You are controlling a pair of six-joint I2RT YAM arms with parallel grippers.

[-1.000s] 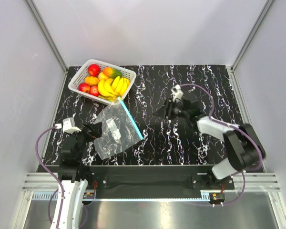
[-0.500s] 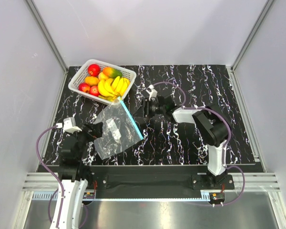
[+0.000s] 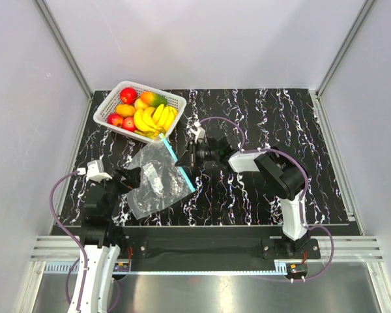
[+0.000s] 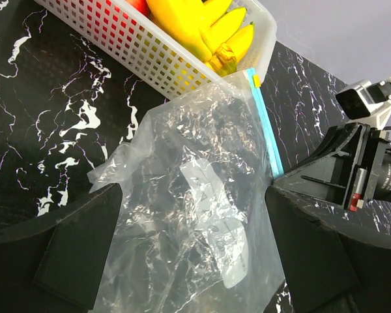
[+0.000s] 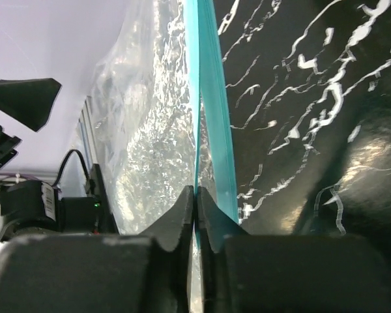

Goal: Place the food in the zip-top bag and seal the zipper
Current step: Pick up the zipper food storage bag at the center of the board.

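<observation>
While the zipper (image 5: 205, 98) is pinched by the closed right gripper (image 5: 195, 195), it should be peeled apart slowly; the zip-top bag (image 4: 202, 130), laid toward the tabletop's near-left corner, is straddled by the wide-open, empty left gripper (image 4: 195, 215). The food (image 3: 146, 114) is heaped at the far-left corner.

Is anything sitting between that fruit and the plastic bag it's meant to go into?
Only the basket's own wall: the zip-top bag's corner reaches right up to it. The right gripper pinches the zipper.
</observation>
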